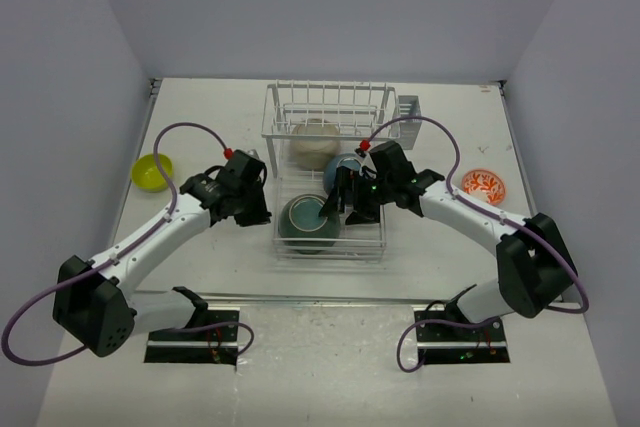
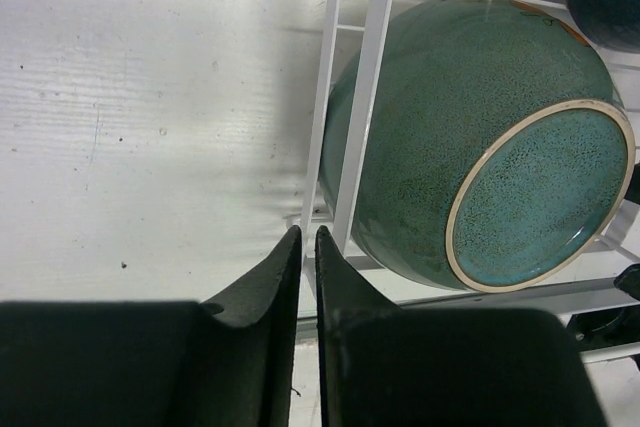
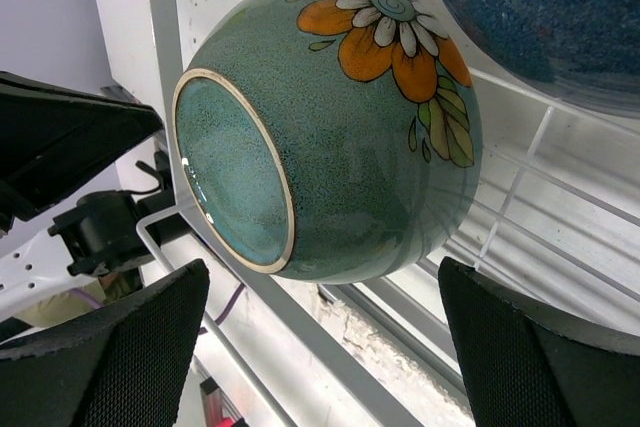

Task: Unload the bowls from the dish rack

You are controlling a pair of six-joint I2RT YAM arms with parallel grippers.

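The white wire dish rack (image 1: pixel 372 107) stands mid-table. A dark teal-green bowl (image 1: pixel 308 223) with an orange flower lies in its front section, its foot ring showing in the left wrist view (image 2: pixel 480 147) and the right wrist view (image 3: pixel 340 147). A dark blue bowl (image 1: pixel 345 164) and a beige bowl (image 1: pixel 315 139) sit behind it. My left gripper (image 1: pixel 262 213) is shut and empty just outside the rack's left wall (image 2: pixel 360 97). My right gripper (image 1: pixel 335 205) is open, its fingers (image 3: pixel 150 327) wide apart on either side of the teal bowl without touching it.
A yellow-green bowl (image 1: pixel 152 172) sits on the table at the left. A white bowl with an orange-red pattern (image 1: pixel 484 184) sits at the right. A small grey caddy (image 1: pixel 408 107) hangs on the rack's back right corner. The dark blue bowl (image 3: pixel 540 17) lies close behind the teal one.
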